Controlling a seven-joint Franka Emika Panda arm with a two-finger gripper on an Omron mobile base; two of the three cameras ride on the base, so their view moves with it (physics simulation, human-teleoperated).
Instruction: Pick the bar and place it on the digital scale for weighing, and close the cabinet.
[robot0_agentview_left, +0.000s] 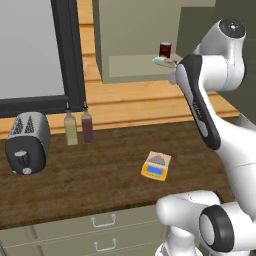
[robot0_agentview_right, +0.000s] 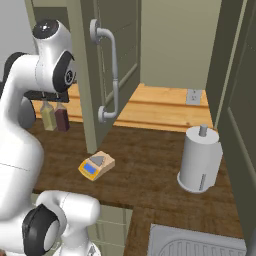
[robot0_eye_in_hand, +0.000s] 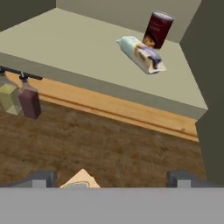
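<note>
The white arm is raised high, its hand level with the open cabinet (robot0_agentview_left: 135, 40) shelf. The gripper (robot0_eye_in_hand: 111, 177) has its fingertips spread wide with nothing between them. From the hand, the bar (robot0_eye_in_hand: 141, 54) lies on the shelf just in front of a dark red can (robot0_eye_in_hand: 157, 29), the scale's corner peeking below. The digital scale (robot0_agentview_left: 156, 166) sits on the wooden counter (robot0_agentview_left: 100, 170). The right base view adds the cabinet door's silver handle (robot0_agentview_right: 109, 75) and a paper-towel roll (robot0_agentview_right: 199, 159).

Digital scale (robot0_eye_in_hand: 79, 180) cut by grey band; bar (robot0_agentview_left: 165, 61) partly behind arm.
</note>
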